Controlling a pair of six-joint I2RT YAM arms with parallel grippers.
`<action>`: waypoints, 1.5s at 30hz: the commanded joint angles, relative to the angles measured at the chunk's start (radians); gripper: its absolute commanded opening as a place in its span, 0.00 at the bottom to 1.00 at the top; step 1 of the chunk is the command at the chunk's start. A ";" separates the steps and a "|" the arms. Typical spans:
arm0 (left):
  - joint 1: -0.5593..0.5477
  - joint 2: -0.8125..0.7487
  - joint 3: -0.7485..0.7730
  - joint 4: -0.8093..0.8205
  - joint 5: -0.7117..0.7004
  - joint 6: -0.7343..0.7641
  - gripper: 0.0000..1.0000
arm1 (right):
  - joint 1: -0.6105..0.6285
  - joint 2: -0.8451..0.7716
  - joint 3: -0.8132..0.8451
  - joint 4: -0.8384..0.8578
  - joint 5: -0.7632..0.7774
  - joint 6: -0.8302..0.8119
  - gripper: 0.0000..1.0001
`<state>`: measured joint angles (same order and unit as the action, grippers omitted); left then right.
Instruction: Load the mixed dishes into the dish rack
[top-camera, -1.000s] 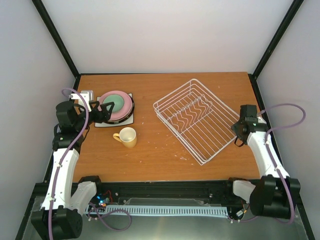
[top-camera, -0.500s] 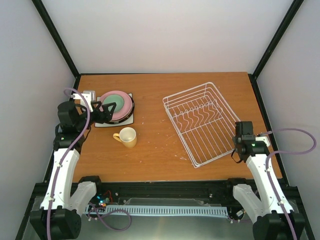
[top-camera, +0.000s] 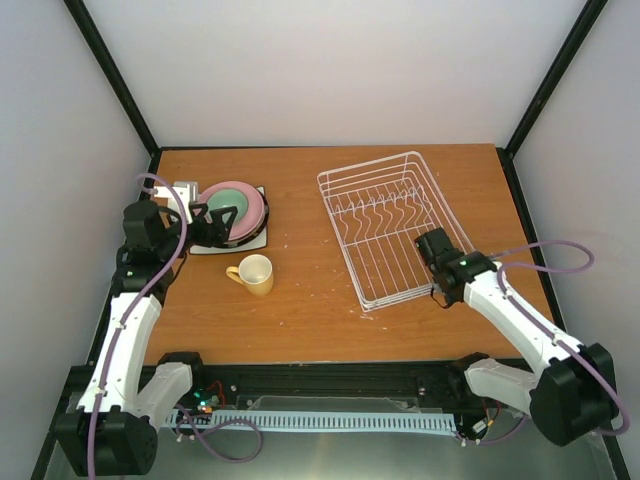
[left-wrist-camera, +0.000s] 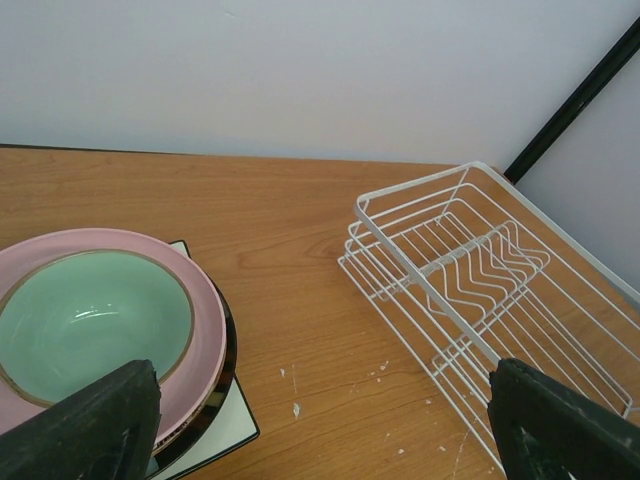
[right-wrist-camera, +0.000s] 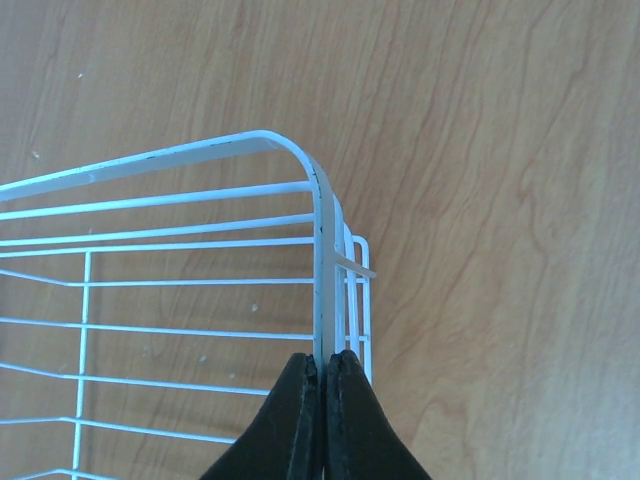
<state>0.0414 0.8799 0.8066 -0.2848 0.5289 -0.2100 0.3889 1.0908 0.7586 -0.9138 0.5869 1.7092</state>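
R gripper is pinching the rim wire at a corner of the rectangular white wire dish rack, which is sitting right of centre on the wood table. R arm is reaching fwd-left. L gripper is hovering spread wide by the mint-green bowl, which is in the pink round plate. L arm is bent at the elbow.

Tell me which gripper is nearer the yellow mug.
Left. The left gripper hovers open at the stacked dishes, just behind the yellow mug; the right gripper is clamped on the dish rack rim, across the table.

White dish rack, yellow mug, mint-green bowl, pink plate, orange-brown woodgrain table.
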 joint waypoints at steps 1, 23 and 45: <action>-0.021 -0.011 0.012 0.011 -0.024 0.033 0.90 | 0.078 0.074 0.033 0.029 -0.005 0.184 0.03; -0.034 -0.072 0.009 -0.006 -0.033 0.029 0.90 | 0.220 -0.002 0.257 -0.253 0.116 -0.043 0.61; -0.033 -0.056 0.023 -0.053 -0.159 0.082 0.90 | -0.304 0.451 0.690 0.013 -0.500 -1.495 0.61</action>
<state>0.0143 0.8196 0.8070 -0.3305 0.3985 -0.1619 0.1360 1.5017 1.3670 -0.8806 0.2985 0.4446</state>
